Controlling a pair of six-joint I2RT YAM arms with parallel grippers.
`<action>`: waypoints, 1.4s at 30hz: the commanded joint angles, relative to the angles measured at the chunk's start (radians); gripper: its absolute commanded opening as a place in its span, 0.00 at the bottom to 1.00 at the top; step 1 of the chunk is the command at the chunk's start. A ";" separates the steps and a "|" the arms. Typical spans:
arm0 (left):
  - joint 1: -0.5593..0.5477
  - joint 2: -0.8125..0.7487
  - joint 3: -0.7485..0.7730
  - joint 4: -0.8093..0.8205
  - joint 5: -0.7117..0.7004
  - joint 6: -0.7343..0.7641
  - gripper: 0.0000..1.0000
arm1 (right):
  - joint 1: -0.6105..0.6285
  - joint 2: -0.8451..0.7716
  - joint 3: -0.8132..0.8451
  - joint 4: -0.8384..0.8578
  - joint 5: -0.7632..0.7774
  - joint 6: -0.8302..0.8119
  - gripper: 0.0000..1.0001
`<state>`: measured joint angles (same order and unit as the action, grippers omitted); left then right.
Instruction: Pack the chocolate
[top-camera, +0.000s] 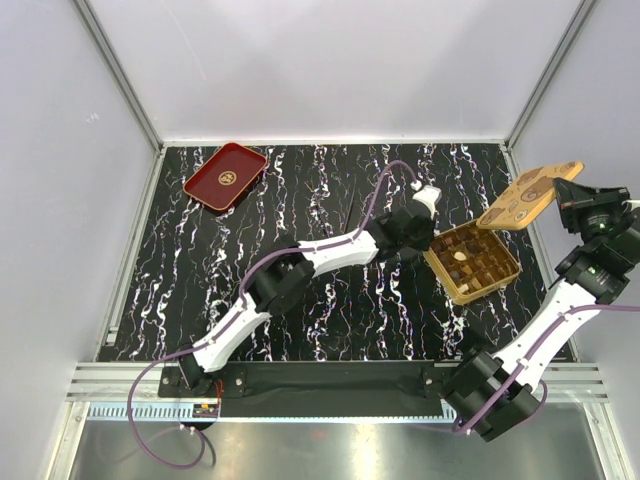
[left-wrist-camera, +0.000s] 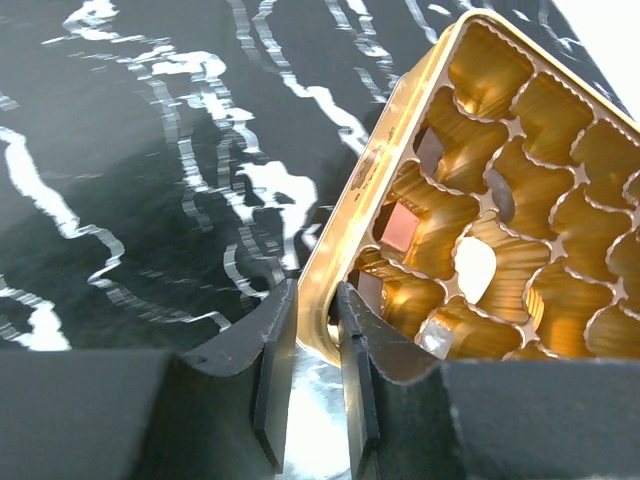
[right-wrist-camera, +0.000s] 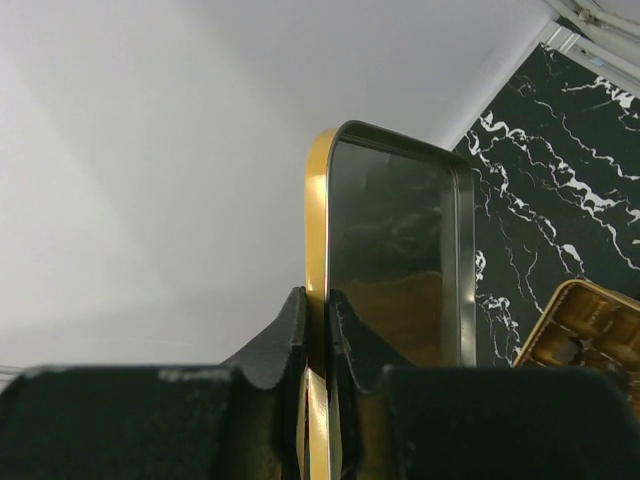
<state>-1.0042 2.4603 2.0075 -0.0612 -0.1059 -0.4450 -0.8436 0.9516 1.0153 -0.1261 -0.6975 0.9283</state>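
The gold compartmented box (top-camera: 472, 262) lies at the right of the table with several small chocolate pieces (top-camera: 460, 256) in its cells. In the left wrist view a brown piece (left-wrist-camera: 405, 226) and a cream piece (left-wrist-camera: 475, 268) sit in cells of the box (left-wrist-camera: 520, 190). My left gripper (top-camera: 424, 241) is part open astride the box's left rim, with the rim between its jaws in the left wrist view (left-wrist-camera: 315, 330). My right gripper (top-camera: 563, 198) is shut on the edge of the box's gold lid (top-camera: 524, 196) and holds it in the air beyond the box. In the right wrist view (right-wrist-camera: 318, 312) the lid (right-wrist-camera: 395, 250) stands on edge.
A red tray (top-camera: 225, 176) with a gold emblem lies at the far left of the black marbled table (top-camera: 330, 310); no pieces show in it. White walls enclose the table on three sides. The box (right-wrist-camera: 590, 325) shows at the lower right of the right wrist view.
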 joint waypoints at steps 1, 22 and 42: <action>0.030 -0.070 -0.052 -0.091 -0.061 -0.040 0.26 | 0.000 0.010 -0.040 0.112 -0.022 0.023 0.00; 0.286 -0.267 -0.129 0.077 0.555 -0.287 0.63 | 0.086 -0.036 -0.417 0.593 -0.132 0.283 0.00; 0.306 0.011 0.021 0.282 0.778 -0.408 0.62 | 0.224 0.012 -0.724 0.970 0.090 0.349 0.00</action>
<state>-0.7013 2.4599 2.0277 0.0914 0.5972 -0.7994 -0.6224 0.9676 0.3328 0.6773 -0.6647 1.2564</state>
